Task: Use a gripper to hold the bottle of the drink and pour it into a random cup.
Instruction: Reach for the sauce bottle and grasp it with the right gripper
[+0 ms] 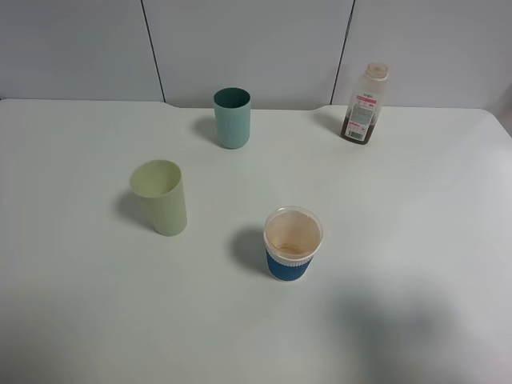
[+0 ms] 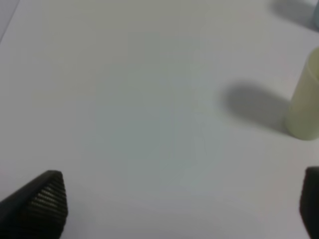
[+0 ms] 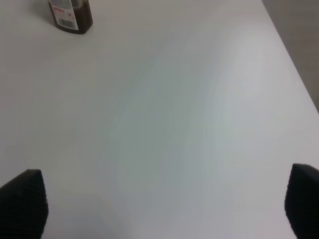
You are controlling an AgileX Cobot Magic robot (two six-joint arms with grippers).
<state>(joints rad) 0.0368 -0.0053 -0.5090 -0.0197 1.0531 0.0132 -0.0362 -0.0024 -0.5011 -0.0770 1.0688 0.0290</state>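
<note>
Both my right claw (image 3: pixel 162 204) and left claw (image 2: pixel 179 204) gape wide and empty, so I would steer the right one squarely to the bottle of the drink (image 1: pixel 366 104), upright at the far right of the table (image 1: pixel 416 240), well apart from the cup (image 1: pixel 160 198), gripping mid-label.

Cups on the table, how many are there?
3: a teal cup at the back, a yellow-green cup on the left, a blue-sleeved cup in front. None looks hidden.

Exterior high: steep downward look over whole table (image 1: pixel 416 240) from its near edge. Left wrist: close above table, sharing the cup (image 2: pixel 306 104). Right wrist: close, sharing the bottle (image 3: pixel 82 17).
</note>
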